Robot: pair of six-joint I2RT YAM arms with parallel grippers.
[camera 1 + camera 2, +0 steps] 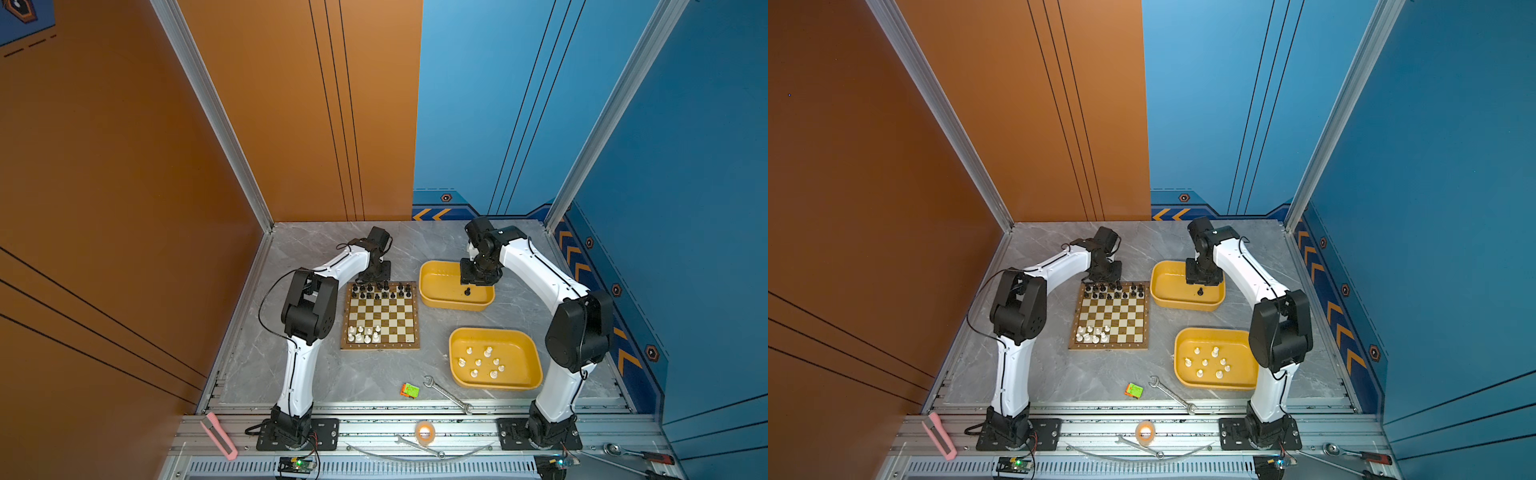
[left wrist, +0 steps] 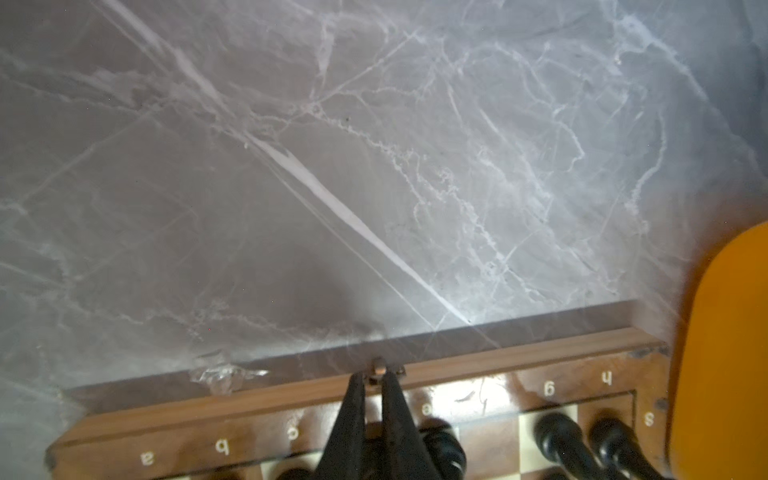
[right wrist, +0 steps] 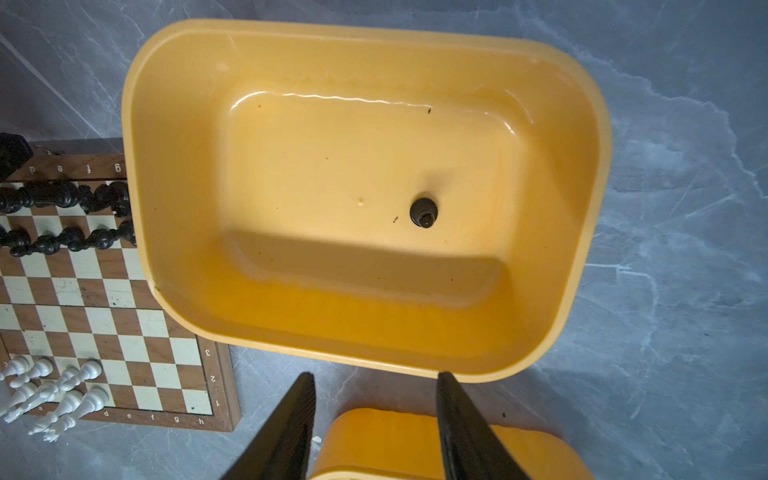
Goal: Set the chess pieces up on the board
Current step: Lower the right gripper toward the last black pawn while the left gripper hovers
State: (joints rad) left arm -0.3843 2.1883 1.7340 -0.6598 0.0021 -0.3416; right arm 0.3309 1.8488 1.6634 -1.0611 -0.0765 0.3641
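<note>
The board (image 1: 386, 321) is a flat square of glossy brown and cream checks inside a brown wooden border with pale letters. It lies at the middle of the counter (image 1: 311, 374), a smooth grey surface veined in white like marble. Two rows of black pieces (image 1: 380, 290), glossy and lathe-turned, stand along the board's far edge, and a tight cluster of creamy white pieces (image 1: 363, 334) stands at its near left corner. The left gripper (image 2: 374, 376) sits low over the middle of that far edge, by the small brass clasp. Its black tapered fingers are pressed to a thin slit where a dark rounded shape shows; whether it is pinched cannot be told. The right gripper (image 3: 375, 374) hangs over the near side of the far tray (image 1: 455, 305), its flat wedge fingers well apart with nothing between them. That tray, a smooth yellow plastic rounded rectangle just beside the board's far right corner, holds one black bishop on a flared base. The near tray (image 1: 496, 330), of the same make, sits toward the counter's near right corner with loose white pieces (image 1: 482, 362) scattered upright inside.
</note>
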